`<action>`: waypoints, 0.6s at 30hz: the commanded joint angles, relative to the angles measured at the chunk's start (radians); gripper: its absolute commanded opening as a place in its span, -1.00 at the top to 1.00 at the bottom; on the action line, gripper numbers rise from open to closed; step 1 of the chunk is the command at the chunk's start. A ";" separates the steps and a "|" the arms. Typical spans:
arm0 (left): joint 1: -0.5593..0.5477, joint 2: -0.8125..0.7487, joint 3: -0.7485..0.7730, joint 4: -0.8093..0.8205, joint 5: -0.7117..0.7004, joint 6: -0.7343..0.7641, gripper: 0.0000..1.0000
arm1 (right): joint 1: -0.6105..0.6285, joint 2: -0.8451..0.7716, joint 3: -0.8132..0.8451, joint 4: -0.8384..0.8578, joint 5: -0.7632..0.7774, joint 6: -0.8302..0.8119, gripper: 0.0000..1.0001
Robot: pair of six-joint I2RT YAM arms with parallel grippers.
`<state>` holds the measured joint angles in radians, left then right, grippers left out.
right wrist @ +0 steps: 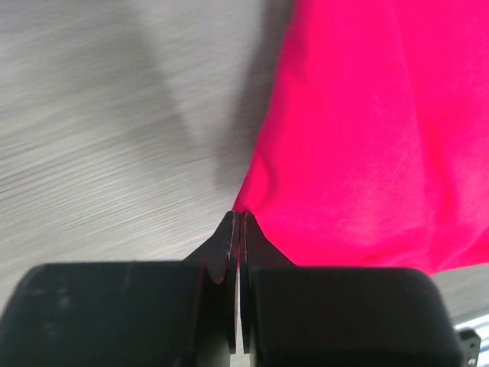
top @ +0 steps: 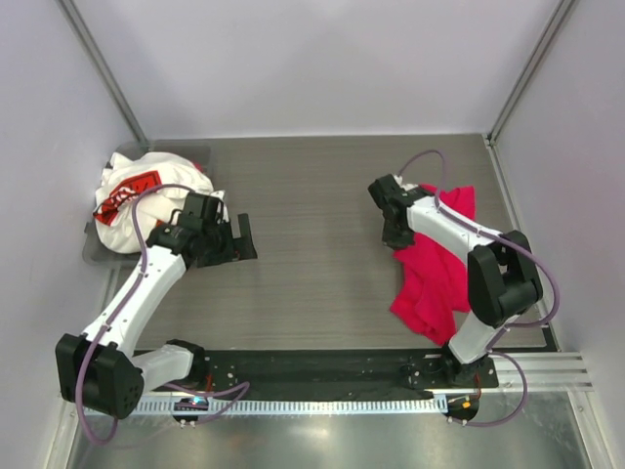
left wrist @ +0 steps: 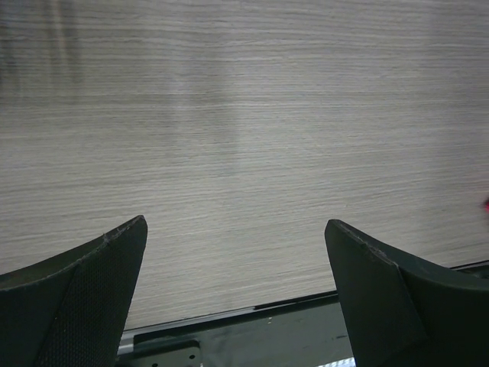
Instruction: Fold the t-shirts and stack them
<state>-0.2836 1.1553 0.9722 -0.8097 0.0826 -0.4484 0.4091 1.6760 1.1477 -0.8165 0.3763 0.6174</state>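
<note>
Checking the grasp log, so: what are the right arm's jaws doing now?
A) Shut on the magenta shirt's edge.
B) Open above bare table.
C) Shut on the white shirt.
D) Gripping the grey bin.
A: the right wrist view shows the right arm's jaws pressed together on the edge of the magenta shirt.

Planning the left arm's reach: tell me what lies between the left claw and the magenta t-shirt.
Only bare table lies between the left claw and the magenta t-shirt; the top external view shows it.

The right arm (top: 451, 223) hides part of the magenta t-shirt (top: 430, 285).
</note>
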 commanded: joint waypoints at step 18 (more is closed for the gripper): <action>0.004 -0.134 0.023 0.021 0.032 -0.088 -0.99 | 0.347 -0.544 -0.047 -0.123 0.046 0.243 -1.00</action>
<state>-0.2836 1.0306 1.0222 -0.7963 0.0986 -0.5217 0.7559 1.1294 1.2339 -0.9405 0.4412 0.7433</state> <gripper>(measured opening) 0.996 0.995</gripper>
